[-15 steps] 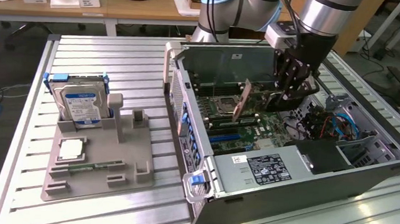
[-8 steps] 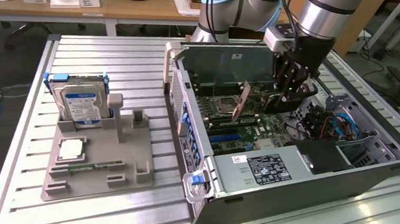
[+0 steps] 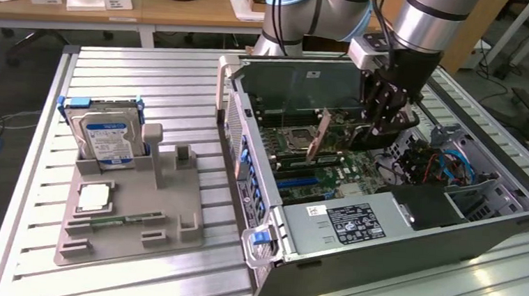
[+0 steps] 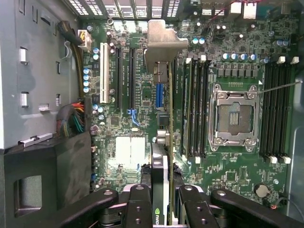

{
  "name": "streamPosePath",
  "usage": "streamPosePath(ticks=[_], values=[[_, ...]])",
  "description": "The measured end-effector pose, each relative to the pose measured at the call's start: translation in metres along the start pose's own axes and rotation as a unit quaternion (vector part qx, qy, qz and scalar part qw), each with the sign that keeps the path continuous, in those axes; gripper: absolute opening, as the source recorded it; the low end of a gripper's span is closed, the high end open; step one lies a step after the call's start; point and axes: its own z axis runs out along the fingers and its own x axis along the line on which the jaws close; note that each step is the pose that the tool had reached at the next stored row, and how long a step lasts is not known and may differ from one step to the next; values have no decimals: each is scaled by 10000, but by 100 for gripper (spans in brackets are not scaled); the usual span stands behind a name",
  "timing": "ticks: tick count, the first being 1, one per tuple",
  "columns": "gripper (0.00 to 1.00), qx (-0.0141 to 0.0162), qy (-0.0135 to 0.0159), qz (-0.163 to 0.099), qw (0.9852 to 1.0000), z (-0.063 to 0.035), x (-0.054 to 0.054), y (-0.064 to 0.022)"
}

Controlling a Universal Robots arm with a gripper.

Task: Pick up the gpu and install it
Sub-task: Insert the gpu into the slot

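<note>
1. As the arm reaches down into the open grey metal computer case [image 3: 378,267], its black two-finger gripper [image 3: 382,128] hangs just above the green motherboard [image 3: 337,175].
2. Hand state: in the wrist view the gripper [image 4: 165,194] has its fingers drawn together on a card, one against each face.
3. Item held: a thin flat card with a green circuit board, a black face and a silver metal end bracket, the gpu [image 4: 169,137]. It stands on edge and runs out ahead of the fingers. The bracket is at the end farthest from the hand, by the slotted rear wall of the case. In the exterior view the gpu [image 3: 319,139] stands upright over the board.
4. Close beside the hand: long black memory slots [image 4: 194,104] run parallel to the card on one side, with the square silver processor socket [image 4: 235,116] beyond them.
5. Well apart from the hand, outside the case on the exterior view's left: a grey moulded fixture tray [image 3: 129,215] carrying a boxy hard drive with a blue-white label [image 3: 106,137].
6. Progress, as judged: the pick-up is done and the card is inside the case, lined up along the board. Its lower edge is still clear above the board. It is not yet pressed home in its slot, and it is not yet released.
</note>
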Motion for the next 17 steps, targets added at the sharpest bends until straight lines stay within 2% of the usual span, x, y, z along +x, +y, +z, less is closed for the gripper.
streamPosePath(ticks=[17], values=[[27, 15, 4, 0, 10000, 91, 13, 28]])
